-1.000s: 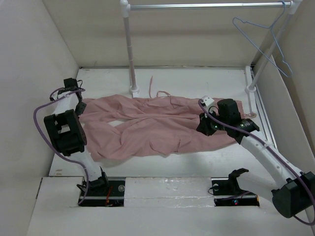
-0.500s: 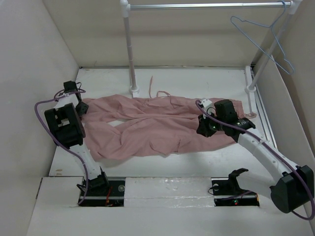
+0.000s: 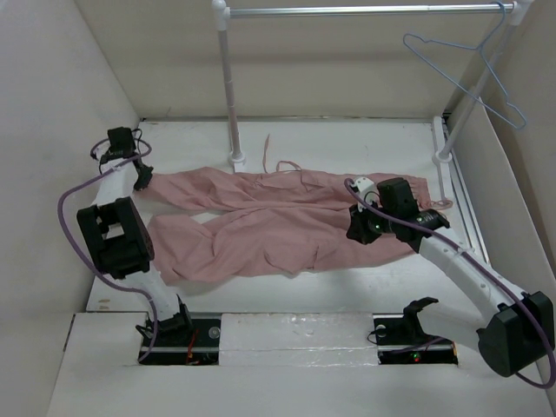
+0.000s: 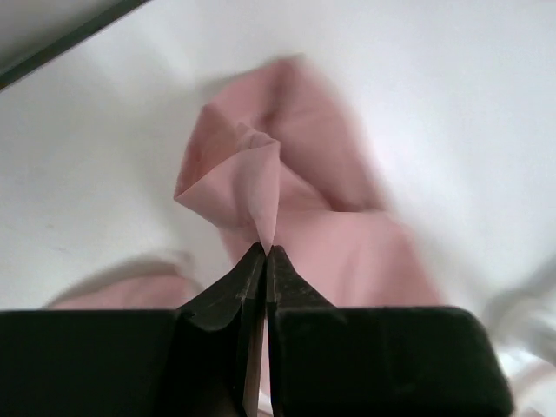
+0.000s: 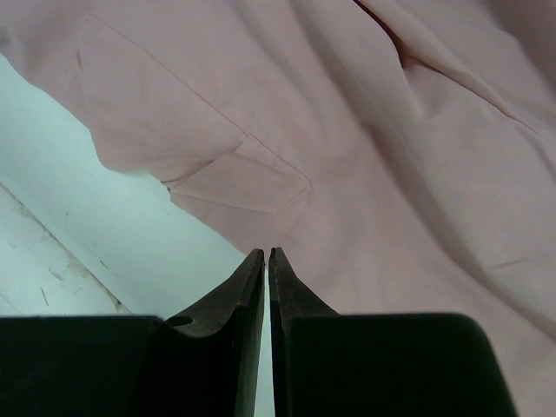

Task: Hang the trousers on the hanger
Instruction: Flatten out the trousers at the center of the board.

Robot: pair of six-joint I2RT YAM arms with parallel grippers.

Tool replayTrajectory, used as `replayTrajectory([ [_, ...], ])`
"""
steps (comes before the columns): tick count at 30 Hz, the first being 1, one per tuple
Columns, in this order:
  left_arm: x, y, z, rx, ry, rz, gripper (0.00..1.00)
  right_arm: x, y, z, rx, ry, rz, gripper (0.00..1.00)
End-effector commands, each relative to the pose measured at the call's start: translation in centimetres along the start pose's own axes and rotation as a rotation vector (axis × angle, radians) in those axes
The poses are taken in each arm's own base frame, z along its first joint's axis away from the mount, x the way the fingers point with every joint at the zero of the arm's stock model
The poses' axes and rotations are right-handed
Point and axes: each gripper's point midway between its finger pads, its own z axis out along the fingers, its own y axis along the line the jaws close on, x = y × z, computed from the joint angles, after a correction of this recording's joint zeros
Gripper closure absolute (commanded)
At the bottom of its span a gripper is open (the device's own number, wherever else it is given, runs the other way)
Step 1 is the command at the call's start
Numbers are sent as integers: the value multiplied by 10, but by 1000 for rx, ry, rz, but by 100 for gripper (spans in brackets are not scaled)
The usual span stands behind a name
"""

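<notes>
My dusty-pink soft trousers [image 3: 261, 228] lie creased across the white surface [image 3: 347, 139]; the thin pale-blue wire hanger [image 3: 460, 82] hangs above right; only the left wrist view shows my left pincer [image 4: 263, 250] nipping a folded hem; my right pincer [image 5: 265, 253], narrowed to a slit, holds nothing over smooth cloth.

No readable text, label or number shows anywhere.

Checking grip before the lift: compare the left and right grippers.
The left gripper pinches a peaked fold of the trousers at a leg end. The right gripper sits over flat fabric near the waist, with no pinch visible. The left works at the garment's left end, the right toward its right end. Both have jaws shut.
</notes>
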Motion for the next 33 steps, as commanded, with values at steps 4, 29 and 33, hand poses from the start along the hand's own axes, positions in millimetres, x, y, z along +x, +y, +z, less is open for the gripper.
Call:
replayTrajectory([
  [4,-88,-115,-167,412,-242,-47,100,-20,2,2,-13,-44,-39,89],
  [29,-102,-239,-302,849,-304,-56,100,-48,-56,-42,189,-132,39,86],
  [33,-118,-223,-343,916,-383,-63,100,-49,-55,-42,184,-142,37,86],
])
